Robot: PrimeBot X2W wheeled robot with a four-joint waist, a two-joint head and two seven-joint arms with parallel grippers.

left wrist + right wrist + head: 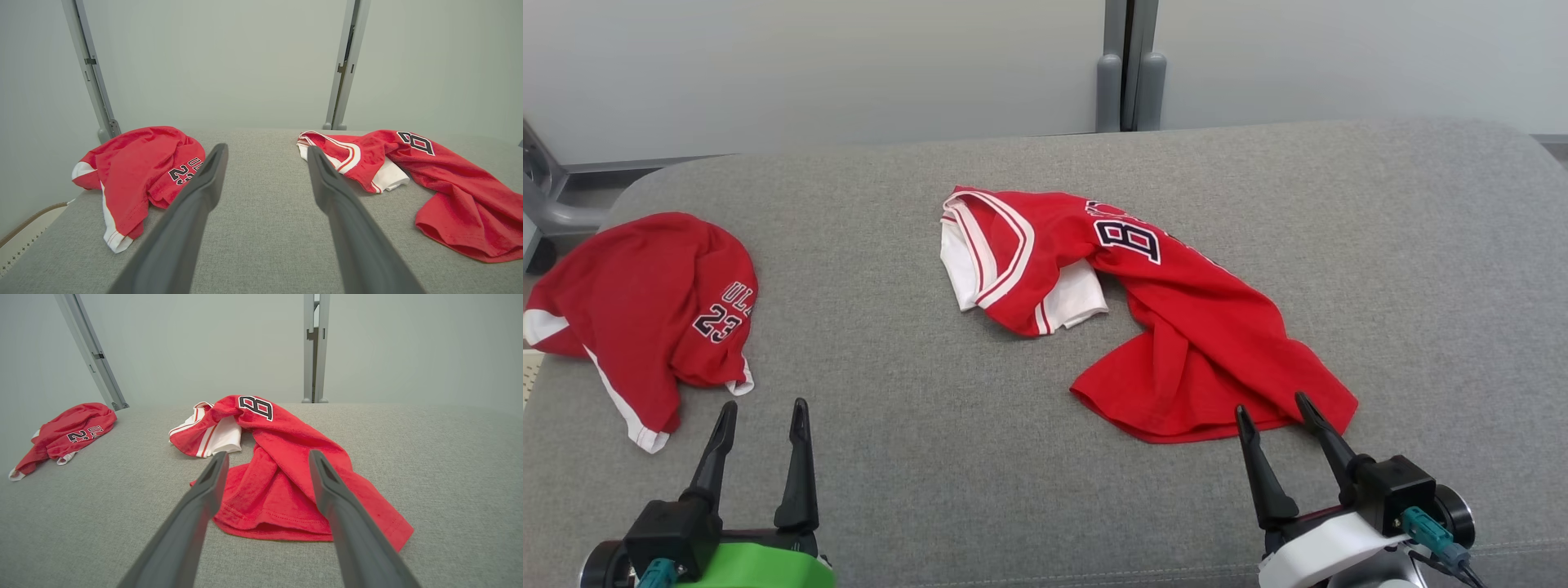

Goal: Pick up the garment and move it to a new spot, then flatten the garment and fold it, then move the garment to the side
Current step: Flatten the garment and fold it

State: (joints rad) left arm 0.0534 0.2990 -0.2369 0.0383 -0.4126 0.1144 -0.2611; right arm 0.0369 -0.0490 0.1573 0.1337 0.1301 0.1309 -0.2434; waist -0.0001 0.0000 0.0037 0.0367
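So, nothing's gripped yet: jaws of the left gripper (pixel 765 403) and right gripper (pixel 1271 403) are spread wide, the right positioned at the crumpled jersey (pixel 1192 327) hem, presumably for pickup.

Both garments red: centre jersey (pixel 1176 327) white-and-red striped trim, white lining, navy "B"; far-left jersey (pixel 645 310) white trim, dark "23"; cushion (pixel 915 392) grey weave.

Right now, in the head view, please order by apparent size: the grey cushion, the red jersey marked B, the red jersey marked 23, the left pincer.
1. grey cushion
2. red jersey marked B
3. red jersey marked 23
4. left pincer, smallest, although nearest the camera
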